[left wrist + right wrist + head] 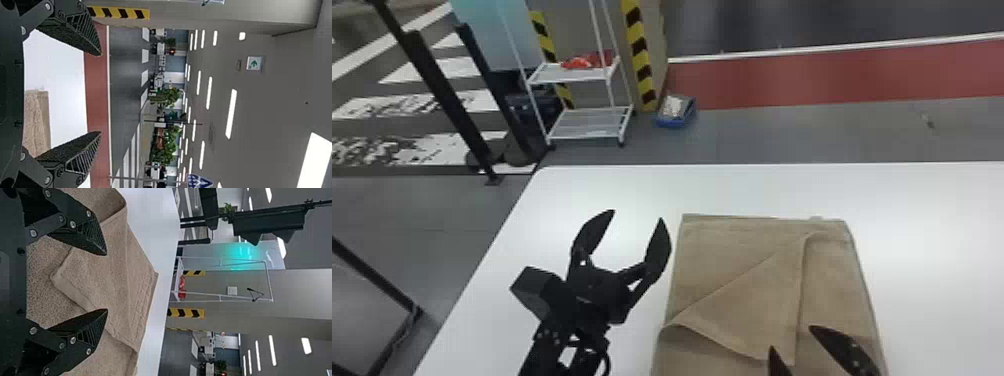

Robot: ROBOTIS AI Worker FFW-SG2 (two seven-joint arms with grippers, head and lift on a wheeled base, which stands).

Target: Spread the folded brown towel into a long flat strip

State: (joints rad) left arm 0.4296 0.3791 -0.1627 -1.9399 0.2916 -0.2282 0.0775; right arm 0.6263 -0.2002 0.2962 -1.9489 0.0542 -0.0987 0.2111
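Still folded, brown towel (732, 260), one flap askew.

The tabletop (592, 192) is brightly lit, with soft white glare just inside its far left corner and another pale sheen to the right of the towel (727, 250). Thin, soft shadows follow the towel's folds, and the grey floor (797, 132) past the far edge looks dimmer. In the left wrist view, ceiling lights (231, 113) shine as long white strips, the largest washed out to plain white. A turquoise glow (242, 250) lights part of the background in the right wrist view.
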